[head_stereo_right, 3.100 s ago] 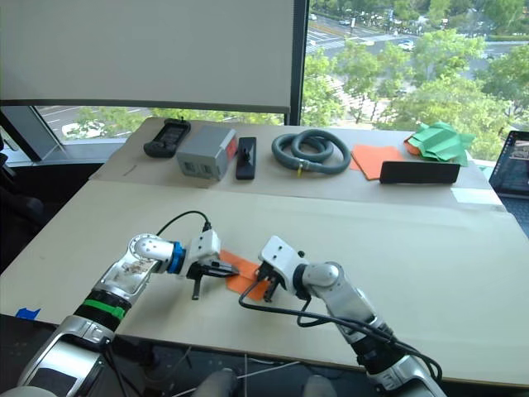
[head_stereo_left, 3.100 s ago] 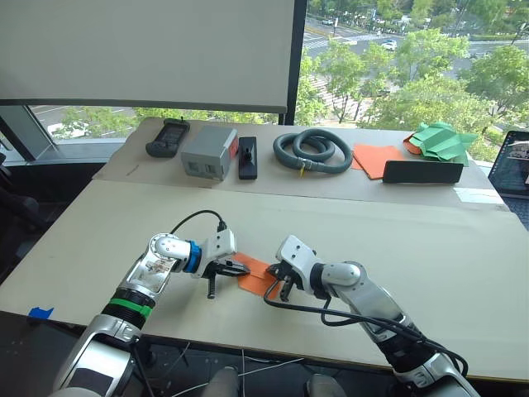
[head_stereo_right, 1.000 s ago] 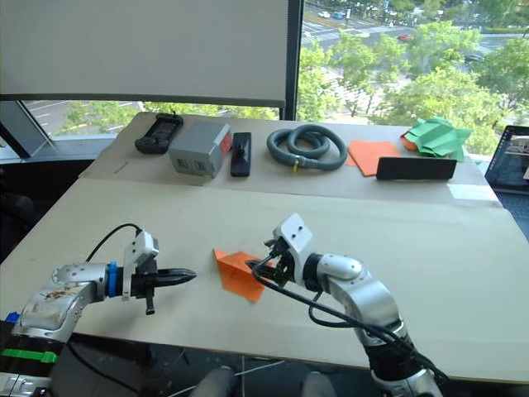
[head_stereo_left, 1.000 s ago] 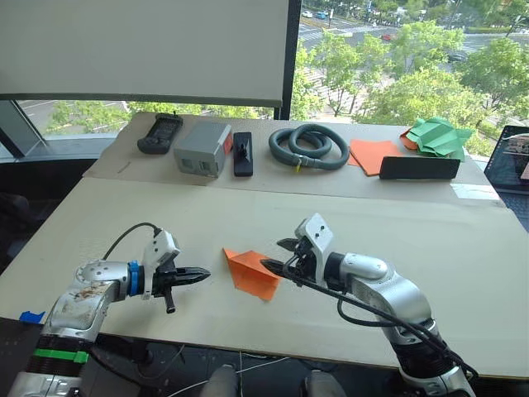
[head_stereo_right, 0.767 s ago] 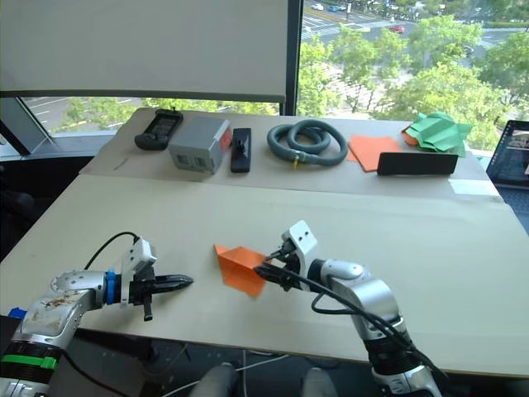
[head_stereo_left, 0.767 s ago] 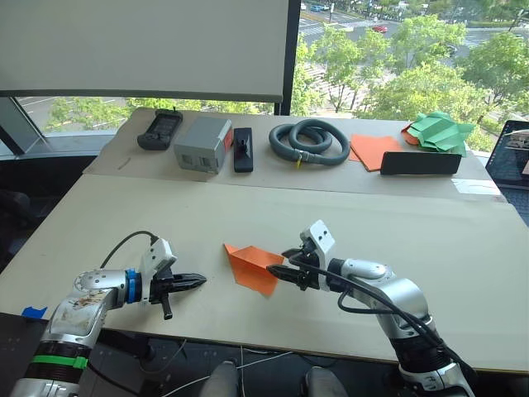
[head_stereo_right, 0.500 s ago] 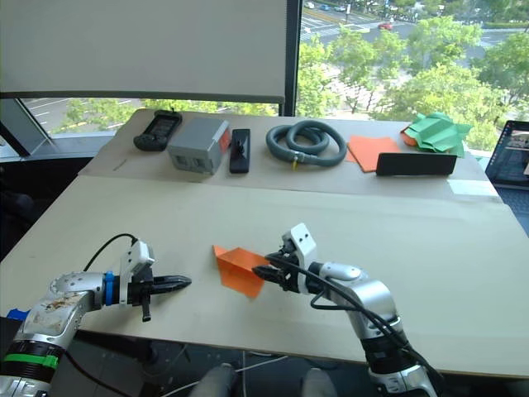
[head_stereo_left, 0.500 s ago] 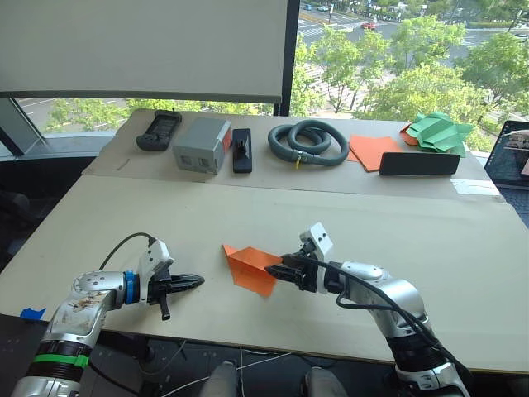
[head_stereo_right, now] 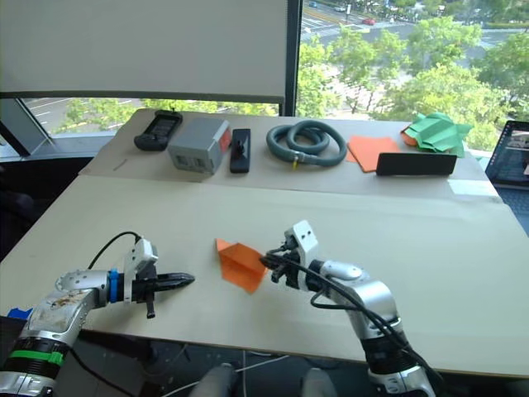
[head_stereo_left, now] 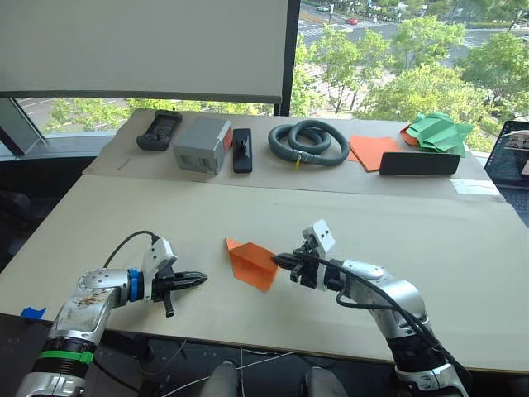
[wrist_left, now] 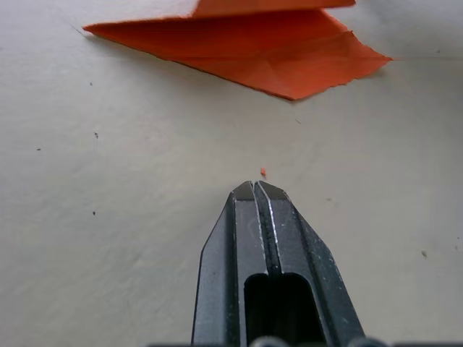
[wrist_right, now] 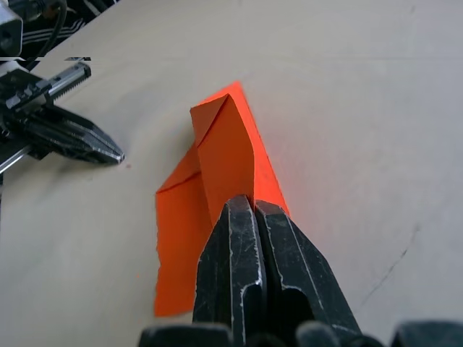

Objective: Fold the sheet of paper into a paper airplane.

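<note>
The right gripper [wrist_right: 252, 204] pinches the raised fin of the paper airplane [head_stereo_left: 251, 261] (wings resting on the table [head_stereo_left: 355, 217]). The left gripper [head_stereo_left: 201, 280], fingers closed on nothing, hovers near the plane, apart from it.

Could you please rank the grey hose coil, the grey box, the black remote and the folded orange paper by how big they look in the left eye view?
1. Hose coil.
2. Grey box and folded orange paper: look alike, and the paper lies nearer the camera, so unranked.
3. Remote.
</note>
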Robot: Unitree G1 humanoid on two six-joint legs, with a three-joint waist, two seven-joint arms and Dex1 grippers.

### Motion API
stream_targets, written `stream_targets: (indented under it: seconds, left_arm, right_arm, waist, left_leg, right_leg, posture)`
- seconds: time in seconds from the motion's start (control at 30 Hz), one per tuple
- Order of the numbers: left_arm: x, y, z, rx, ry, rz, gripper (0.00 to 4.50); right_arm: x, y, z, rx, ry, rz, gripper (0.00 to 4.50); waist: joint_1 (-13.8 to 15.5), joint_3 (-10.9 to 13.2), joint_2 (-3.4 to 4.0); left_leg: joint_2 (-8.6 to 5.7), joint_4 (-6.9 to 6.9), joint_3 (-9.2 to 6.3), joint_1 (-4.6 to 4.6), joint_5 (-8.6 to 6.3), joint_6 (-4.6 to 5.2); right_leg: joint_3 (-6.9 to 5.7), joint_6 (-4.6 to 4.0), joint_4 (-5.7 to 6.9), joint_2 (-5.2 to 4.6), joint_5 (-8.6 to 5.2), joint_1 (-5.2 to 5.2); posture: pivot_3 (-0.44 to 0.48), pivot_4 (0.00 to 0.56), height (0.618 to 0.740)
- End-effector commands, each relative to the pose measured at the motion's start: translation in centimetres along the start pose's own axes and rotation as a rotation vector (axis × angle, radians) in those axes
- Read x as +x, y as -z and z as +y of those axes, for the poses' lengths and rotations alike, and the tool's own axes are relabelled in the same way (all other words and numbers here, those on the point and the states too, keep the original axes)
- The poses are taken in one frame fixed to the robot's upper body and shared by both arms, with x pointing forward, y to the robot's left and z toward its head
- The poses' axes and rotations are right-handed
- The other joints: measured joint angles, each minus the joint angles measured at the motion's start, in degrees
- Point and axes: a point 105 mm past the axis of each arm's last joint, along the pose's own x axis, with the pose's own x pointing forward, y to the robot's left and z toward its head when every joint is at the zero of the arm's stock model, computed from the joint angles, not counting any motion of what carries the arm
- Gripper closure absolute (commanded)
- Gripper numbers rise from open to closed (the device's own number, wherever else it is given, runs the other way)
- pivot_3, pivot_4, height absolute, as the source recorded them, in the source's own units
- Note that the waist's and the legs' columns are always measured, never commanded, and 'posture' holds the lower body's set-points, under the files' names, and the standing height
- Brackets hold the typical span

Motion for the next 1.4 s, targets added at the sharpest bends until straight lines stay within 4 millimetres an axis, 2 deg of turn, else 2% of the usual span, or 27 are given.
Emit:
stream_targets:
  seconds: [0.03, 0.07, 0.1, 0.17, 0.2, 0.27, 0.4, 0.5, 0.67, 0.7, 0.73, 0.77, 0.8, 0.9, 1.07, 1.2, 1.23, 1.33, 1.4]
  left_arm:
    - [0.4, -1.2, 0.0, 0.021, 0.004, -0.014, 4.50]
    - [0.6, -1.5, -0.1, 0.023, 0.009, -0.016, 4.50]
    - [0.7, -1.7, -0.2, 0.024, 0.012, -0.017, 4.50]
    - [0.9, -2.2, -0.3, 0.025, 0.016, -0.020, 4.50]
    - [1.0, -2.5, -0.4, 0.026, 0.017, -0.022, 4.50]
    - [1.1, -2.7, -0.4, 0.025, 0.018, -0.023, 4.50]
    - [1.1, -3.3, -0.7, 0.025, 0.021, -0.023, 4.50]
    - [1.1, -3.6, -0.9, 0.025, 0.027, -0.021, 4.50]
    - [1.0, -4.0, -1.0, 0.024, 0.021, -0.021, 4.50]
    - [1.0, -4.0, -1.0, 0.023, 0.018, -0.021, 4.50]
    - [1.0, -4.1, -1.1, 0.023, 0.018, -0.022, 4.50]
    - [0.9, -4.3, -1.2, 0.023, 0.019, -0.025, 4.50]
    - [0.9, -4.4, -1.3, 0.023, 0.020, -0.027, 4.50]
    - [0.8, -5.2, -1.2, 0.039, 0.016, -0.042, 4.50]
    - [1.1, -8.5, -0.6, 0.078, 0.023, -0.129, 4.50]
    - [2.0, -8.7, 0.1, 0.096, 0.035, -0.121, 4.50]
    - [2.2, -8.7, 0.2, 0.098, 0.039, -0.119, 4.50]
    - [2.6, -8.8, 0.2, 0.101, 0.053, -0.124, 4.50]
    - [2.8, -8.8, 0.2, 0.107, 0.057, -0.120, 4.50]
  right_arm:
    - [-0.9, -8.3, 0.9, -0.500, 0.093, -0.269, 4.45]
    - [-0.9, -9.1, 2.2, -0.777, 0.095, -0.270, 4.45]
    - [-0.7, -9.0, 3.2, -0.961, 0.076, -0.261, 4.45]
    - [-0.3, -6.7, 4.6, -1.250, -0.004, -0.205, 4.45]
    - [-0.1, -5.7, 4.5, -1.370, -0.002, -0.184, 4.45]
    - [0.1, -4.8, 4.4, -1.501, 0.000, -0.174, 4.45]
    - [0.1, 0.7, 3.4, -1.643, -0.126, -0.042, 4.45]
    - [-0.1, 3.2, 3.4, -1.611, -0.204, 0.000, 4.45]
    - [0.2, 3.9, 3.4, -1.542, -0.241, 0.026, 4.45]
    - [0.2, 4.0, 3.4, -1.530, -0.246, 0.031, 3.88]
    - [0.1, 4.2, 3.5, -1.497, -0.255, 0.037, 3.52]
    - [0.1, 4.2, 3.6, -1.464, -0.258, 0.037, 3.29]
    - [0.0, 4.2, 3.7, -1.440, -0.260, 0.036, 2.88]
    - [-0.5, 2.8, 3.1, -1.341, -0.205, 0.010, 1.94]
    - [-1.8, 0.9, 3.7, -1.221, -0.201, -0.052, 0.14]
    - [-1.2, -1.2, 3.8, -0.889, -0.149, -0.093, 0.03]
    - [-0.9, -1.3, 3.6, -0.796, -0.136, -0.083, 0.03]
    - [-0.2, -1.5, 3.2, -0.657, -0.107, -0.063, 0.03]
    - [0.4, -1.2, 2.7, -0.529, -0.080, -0.044, 0.57]
  waist:
    - [-0.10, 0.00, 0.01]
    - [-0.13, 0.01, 0.01]
    - [-0.11, 0.02, 0.04]
    - [-0.05, -0.07, -0.11]
    - [-0.04, -0.13, -0.21]
    - [-0.02, -0.16, -0.44]
    - [0.04, -0.06, -0.36]
    - [0.01, -0.01, -0.46]
    - [-0.43, 0.02, -0.43]
    - [-0.42, 0.02, -0.43]
    - [-0.39, 0.02, -0.43]
    - [-0.33, 0.02, -0.43]
    - [-0.28, 0.02, -0.44]
    - [-0.05, 0.02, -0.44]
    - [0.38, 0.04, -0.46]
    - [-0.20, 0.02, -0.45]
    - [-0.35, 0.02, -0.45]
    - [-0.53, 0.03, -0.45]
    - [-0.29, 0.03, -0.44]
  left_leg:
    - [0.00, 0.00, -0.01, 0.04, 0.00, 0.00]
    - [0.00, 0.00, 0.00, 0.06, 0.00, 0.00]
    - [0.00, 0.00, 0.00, 0.07, 0.00, 0.00]
    - [0.01, 0.00, 0.05, 0.18, 0.01, -0.01]
    - [0.01, -0.01, 0.05, 0.26, 0.01, -0.02]
    - [0.05, -0.02, 0.05, 0.48, 0.01, -0.02]
    - [-0.01, 0.07, 0.20, 0.49, 0.15, -0.22]
    - [0.03, 0.08, 0.21, 0.68, 0.14, -0.23]
    - [0.05, 0.07, 0.17, 0.76, 0.15, -0.21]
    - [0.05, 0.07, 0.16, 0.80, 0.15, -0.21]
    - [0.05, 0.07, 0.16, 0.82, 0.16, -0.20]
    - [0.05, 0.07, 0.16, 0.82, 0.16, -0.20]
    - [0.05, 0.08, 0.16, 0.82, 0.16, -0.19]
    - [0.05, 0.10, 0.16, 0.82, 0.17, -0.18]
    - [0.05, 0.11, 0.16, 0.72, 0.16, -0.19]
    - [0.05, 0.11, 0.15, 0.79, 0.19, -0.16]
    - [0.05, 0.11, 0.15, 0.81, 0.26, -0.03]
    - [0.07, 0.10, 0.11, 0.85, 0.54, 0.42]
    - [0.07, 0.09, 0.08, 0.81, 0.54, 0.42]
  right_leg:
    - [-0.01, 0.01, 0.01, 0.01, 0.01, 0.00]
    - [-0.01, 0.02, 0.03, 0.02, 0.02, 0.00]
    - [-0.01, 0.02, 0.03, 0.02, 0.02, -0.01]
    - [-0.02, 0.03, 0.01, 0.02, 0.02, 0.05]
    - [-0.02, 0.03, 0.01, 0.02, 0.02, 0.10]
    - [-0.06, -0.02, 0.03, 0.05, -0.03, 0.32]
    - [0.17, -0.01, -0.13, 0.01, -0.02, 0.51]
    - [0.13, -0.02, -0.13, 0.01, -0.03, 0.78]
    - [0.14, -0.03, -0.08, 0.01, -0.04, 0.94]
    - [0.13, -0.03, -0.07, 0.02, -0.04, 0.94]
    - [0.12, -0.03, -0.06, 0.02, -0.04, 0.93]
    - [0.12, -0.03, -0.07, 0.02, -0.04, 0.93]
    - [0.11, -0.04, -0.07, 0.02, -0.04, 0.94]
    - [0.12, -0.03, -0.08, 0.02, -0.04, 0.99]
    - [0.06, -0.03, -0.08, 0.02, -0.05, 1.00]
    - [0.05, -0.02, -0.06, 0.02, -0.05, 1.15]
    - [0.09, -0.01, -0.03, 0.04, -0.04, 1.22]
    - [0.09, -0.02, 0.05, 0.11, -0.05, 1.22]
    - [0.08, -0.03, 0.06, 0.11, -0.05, 1.01]
  posture:
    - [0.000, 0.150, 0.702]
    - [0.000, 0.150, 0.702]
    - [0.000, 0.150, 0.702]
    - [0.000, 0.150, 0.702]
    - [0.000, 0.150, 0.702]
    - [0.000, 0.150, 0.702]
    - [0.000, 0.150, 0.702]
    - [0.000, 0.150, 0.702]
    - [0.000, 0.150, 0.702]
    - [0.000, 0.150, 0.702]
    - [0.000, 0.150, 0.702]
    - [0.000, 0.150, 0.702]
    - [0.000, 0.150, 0.702]
    - [0.000, 0.150, 0.702]
    - [0.000, 0.150, 0.702]
    - [0.000, 0.150, 0.702]
    - [0.000, 0.150, 0.702]
    - [0.000, 0.150, 0.702]
    - [0.000, 0.150, 0.702]
